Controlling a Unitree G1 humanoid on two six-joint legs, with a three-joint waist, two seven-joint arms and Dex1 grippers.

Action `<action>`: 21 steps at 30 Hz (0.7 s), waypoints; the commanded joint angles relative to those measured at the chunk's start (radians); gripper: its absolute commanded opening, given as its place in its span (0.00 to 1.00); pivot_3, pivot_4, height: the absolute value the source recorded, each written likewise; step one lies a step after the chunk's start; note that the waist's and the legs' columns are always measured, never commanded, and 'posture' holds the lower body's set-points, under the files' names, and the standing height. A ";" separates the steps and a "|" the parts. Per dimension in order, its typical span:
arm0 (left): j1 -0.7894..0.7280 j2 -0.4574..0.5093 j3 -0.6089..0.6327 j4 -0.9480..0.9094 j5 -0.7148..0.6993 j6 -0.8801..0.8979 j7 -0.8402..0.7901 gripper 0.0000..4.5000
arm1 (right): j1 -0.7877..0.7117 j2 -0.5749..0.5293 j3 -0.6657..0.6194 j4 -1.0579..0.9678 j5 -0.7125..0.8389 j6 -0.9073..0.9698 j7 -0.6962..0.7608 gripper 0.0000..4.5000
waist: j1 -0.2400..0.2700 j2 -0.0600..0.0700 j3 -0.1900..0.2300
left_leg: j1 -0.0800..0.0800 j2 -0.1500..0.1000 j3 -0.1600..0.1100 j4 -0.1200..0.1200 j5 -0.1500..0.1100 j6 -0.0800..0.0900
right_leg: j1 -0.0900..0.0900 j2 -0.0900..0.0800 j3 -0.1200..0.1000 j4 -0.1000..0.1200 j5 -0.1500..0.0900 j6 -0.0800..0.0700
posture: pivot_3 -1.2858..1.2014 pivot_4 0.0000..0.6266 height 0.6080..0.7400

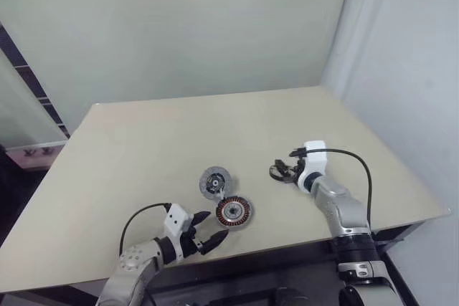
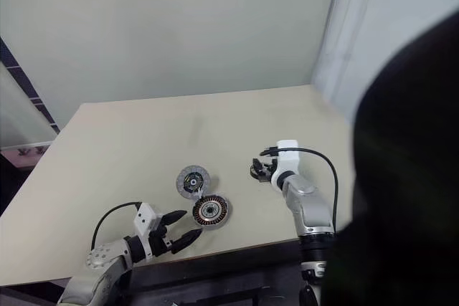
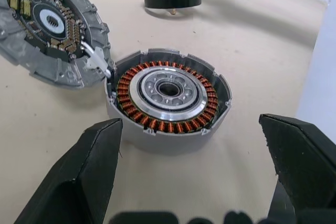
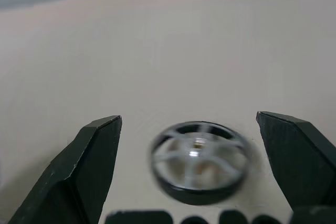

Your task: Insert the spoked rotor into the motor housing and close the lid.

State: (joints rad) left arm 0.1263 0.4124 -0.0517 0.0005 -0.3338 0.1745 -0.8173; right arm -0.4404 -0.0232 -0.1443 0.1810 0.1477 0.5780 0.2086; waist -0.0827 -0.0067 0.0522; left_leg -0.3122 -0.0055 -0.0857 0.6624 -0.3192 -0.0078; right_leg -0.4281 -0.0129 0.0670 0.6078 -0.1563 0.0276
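the left gripper hovers low over the near edge of the tan table, its two black fingers spread wide with nothing between them. the left wrist view looks between those fingers straight at the motor housing, which sits just beyond the fingertips without touching them.

the motor housing lies flat on the table, open side up, its ring of copper-coloured windings around a silvery bearing centre fully exposed. the lid lies just behind it and slightly to the left, touching the housing's rim. it is turned inner face up, showing a dark circuit board with small components, and a short white connector or wire joins it to the housing at the point where they meet.

further right and well apart from both, the spoked rotor rests on the table just in front of the right gripper. the right wrist view shows the rotor with its dark rim and silvery spokes lying between the two black fingers, which stand wide apart and clear of it on both sides.
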 commanded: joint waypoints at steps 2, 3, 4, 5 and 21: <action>-0.021 -0.001 0.022 -0.012 -0.016 -0.011 -0.007 1.00 | -0.038 -0.008 -0.047 0.016 0.050 0.019 -0.026 1.00 | -0.004 0.001 0.000 | 0.000 0.000 0.000 0.000 0.000 0.000 | 0.000 0.000 0.000 0.000 0.000 0.000 | 0.52 0.00 1.00; -0.022 -0.001 0.021 -0.011 -0.016 -0.011 -0.008 1.00 | -0.038 -0.013 -0.042 0.021 0.049 0.019 -0.022 1.00 | -0.006 0.001 0.000 | 0.000 0.000 0.000 0.000 0.000 0.000 | 0.000 0.000 0.000 0.000 0.000 0.000 | 0.52 0.00 1.00; -0.023 -0.001 0.021 -0.010 -0.015 -0.012 -0.008 1.00 | -0.035 -0.022 -0.031 0.026 0.042 0.017 -0.017 1.00 | -0.011 0.001 0.000 | 0.000 0.000 0.001 0.000 0.000 0.000 | 0.000 0.000 0.001 0.000 0.000 0.000 | 0.52 0.00 1.00; -0.023 0.000 0.021 -0.010 -0.015 -0.012 -0.008 1.00 | -0.033 -0.030 -0.019 0.030 0.035 0.015 -0.012 1.00 | -0.013 0.001 0.000 | 0.000 0.000 0.001 0.000 0.000 0.000 | 0.000 0.000 0.001 0.000 0.000 0.000 | 0.52 0.00 1.00; -0.011 0.003 0.011 -0.011 -0.004 -0.013 -0.009 1.00 | 0.026 -0.223 0.286 0.104 -0.218 -0.212 0.051 1.00 | -0.018 0.001 0.000 | -0.002 0.000 0.001 0.000 0.000 0.000 | 0.000 0.000 0.001 0.000 0.000 0.000 | 0.52 0.00 1.00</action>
State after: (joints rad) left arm 0.1239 0.4128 -0.0528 0.0010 -0.3323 0.1745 -0.8196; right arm -0.4033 -0.2451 0.1472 0.3042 -0.0636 0.3953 0.2535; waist -0.1011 -0.0060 0.0527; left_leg -0.3151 -0.0057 -0.0843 0.6626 -0.3192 -0.0076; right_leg -0.4278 -0.0128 0.0684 0.6075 -0.1564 0.0276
